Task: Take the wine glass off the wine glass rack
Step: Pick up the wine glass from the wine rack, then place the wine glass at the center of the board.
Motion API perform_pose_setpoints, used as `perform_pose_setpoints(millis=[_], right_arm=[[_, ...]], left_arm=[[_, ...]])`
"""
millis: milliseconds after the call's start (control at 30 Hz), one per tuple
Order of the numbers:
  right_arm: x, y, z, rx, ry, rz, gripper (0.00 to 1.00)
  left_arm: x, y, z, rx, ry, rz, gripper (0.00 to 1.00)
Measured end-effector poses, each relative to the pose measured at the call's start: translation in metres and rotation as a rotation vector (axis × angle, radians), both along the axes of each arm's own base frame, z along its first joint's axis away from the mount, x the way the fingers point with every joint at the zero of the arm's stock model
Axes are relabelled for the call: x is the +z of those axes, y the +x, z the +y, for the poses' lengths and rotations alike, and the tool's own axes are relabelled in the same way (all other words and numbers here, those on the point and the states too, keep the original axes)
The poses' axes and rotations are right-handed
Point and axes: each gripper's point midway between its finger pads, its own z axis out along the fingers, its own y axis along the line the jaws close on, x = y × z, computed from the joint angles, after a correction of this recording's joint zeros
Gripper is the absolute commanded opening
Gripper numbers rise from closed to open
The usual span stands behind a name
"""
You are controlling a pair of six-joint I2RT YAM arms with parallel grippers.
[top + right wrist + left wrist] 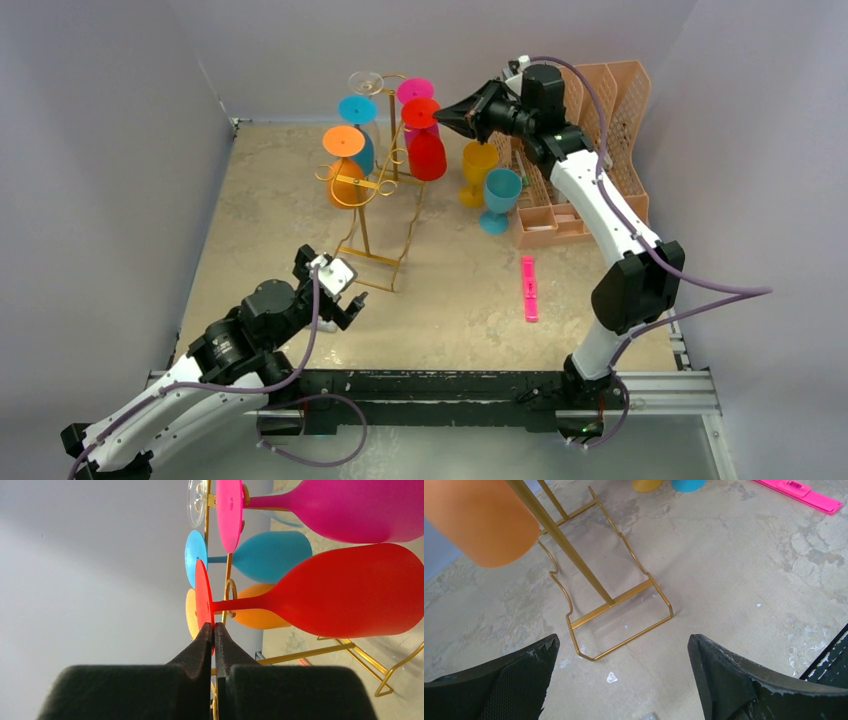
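Observation:
The gold wire wine glass rack (372,190) stands mid-table with several coloured glasses hanging bowl-down. My right gripper (441,112) is shut on the edge of the red wine glass's foot disc; the red glass (427,155) hangs at the rack's right side. In the right wrist view the fingertips pinch the red disc at my right gripper (214,628), and the red glass (350,590) has its stem beside a gold loop of the rack (229,587). My left gripper (345,298) is open and empty, well above the table in front of the rack.
Orange (345,180), blue (358,110), magenta (415,90) and clear (366,82) glasses also hang on the rack. A yellow glass (477,170) and a teal glass (499,198) stand right of it. A peach organiser (600,130) is at back right. A pink bar (528,288) lies on the table.

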Motion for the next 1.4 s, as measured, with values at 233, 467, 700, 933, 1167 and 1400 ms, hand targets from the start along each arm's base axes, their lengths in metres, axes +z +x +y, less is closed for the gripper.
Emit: perform_pose_setpoints(millis=[233,467,700,933,1167,1400], right_arm=[[-0.013,-0.004,-0.001,0.017,-0.009,0.015,0.00],[-0.011,-0.031,-0.011,0.035,-0.039,-0.037,0.00],[0.018,-0.062,-0.023,0.064,-0.047,-0.200,0.00],[-0.020,-0.107,-0.041,0.103,-0.158,-0.272,0.00],[-0.049,-0.171,-0.049,0.208,-0.201,-0.332,0.00],[-0.066,-0.236,-0.020,0.435,-0.211,-0.391,0.00]], left_arm=[[0.000,0.000,0.000,0.000,-0.002,0.002,1.00],[0.011,-0.003,-0.001,0.026,-0.059,0.049,1.00],[0.066,-0.007,-0.010,0.038,-0.199,0.100,0.94],[0.067,-0.021,-0.031,-0.002,-0.291,0.270,0.88],[0.074,-0.031,-0.053,-0.042,-0.423,0.384,0.89],[0.082,-0.030,-0.084,-0.090,-0.499,0.478,0.87]])
